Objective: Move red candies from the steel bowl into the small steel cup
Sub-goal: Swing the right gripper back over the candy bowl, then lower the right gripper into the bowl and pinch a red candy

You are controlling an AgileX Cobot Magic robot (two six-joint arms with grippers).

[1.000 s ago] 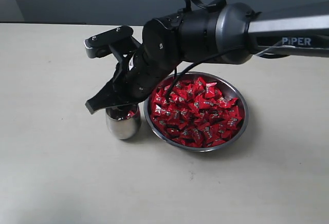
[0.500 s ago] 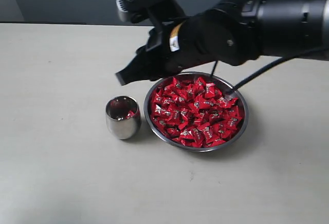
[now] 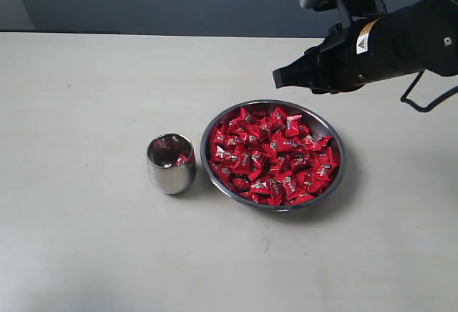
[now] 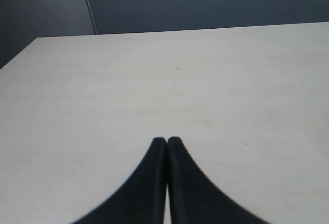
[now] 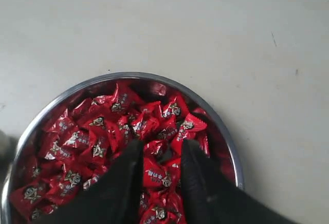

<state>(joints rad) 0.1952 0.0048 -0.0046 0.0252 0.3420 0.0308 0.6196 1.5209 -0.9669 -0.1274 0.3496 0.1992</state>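
One small steel cup (image 3: 171, 164) stands upright beside the steel bowl (image 3: 275, 209).

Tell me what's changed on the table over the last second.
The right tool swung from just over the cup up and to the right. It now hangs open and empty, raised near the far rim of the bowl. No release is visible. Cup, bowl and candies stayed put, with a few candies in the cup.
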